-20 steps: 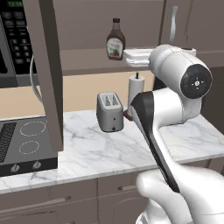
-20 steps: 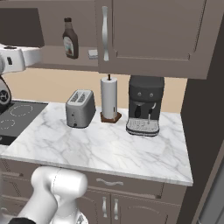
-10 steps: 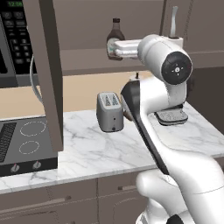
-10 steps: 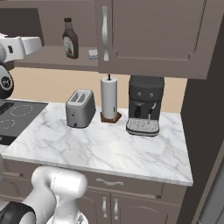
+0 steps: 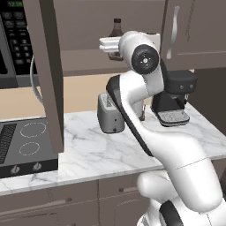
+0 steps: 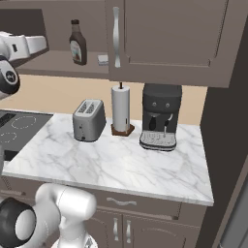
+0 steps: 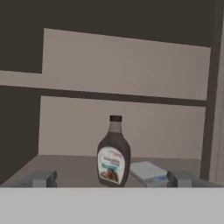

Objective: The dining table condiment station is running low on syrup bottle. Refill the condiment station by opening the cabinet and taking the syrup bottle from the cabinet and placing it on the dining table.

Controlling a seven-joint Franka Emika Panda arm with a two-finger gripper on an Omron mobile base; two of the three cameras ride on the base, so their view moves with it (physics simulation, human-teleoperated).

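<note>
The syrup bottle (image 7: 113, 158), dark brown with a black cap and a white label, stands upright on the lower shelf of the open cabinet (image 6: 58, 64). The same syrup bottle (image 6: 77, 43) shows from the right, and its neck (image 5: 116, 27) rises behind my wrist in the left base view. My gripper (image 7: 113, 179) is open at shelf height, a short way in front of the bottle, with its fingertips (image 7: 43, 178) spread to either side and nothing between them. The cabinet's door (image 5: 46, 75) is swung wide open. The dining table is out of view.
A small flat white box (image 7: 148, 170) lies just right of the bottle. Below on the marble counter (image 6: 121, 164) stand a toaster (image 6: 88, 119), a paper towel roll (image 6: 121, 109) and a coffee machine (image 6: 160, 118). A closed cabinet door (image 6: 169, 38) is to the right; stove (image 5: 22, 141) and microwave (image 5: 13, 44) to the left.
My hand has swung toward the open cabinet and now sits at shelf level in front of the bottle. The jaws stayed open; the bottle has not moved.
</note>
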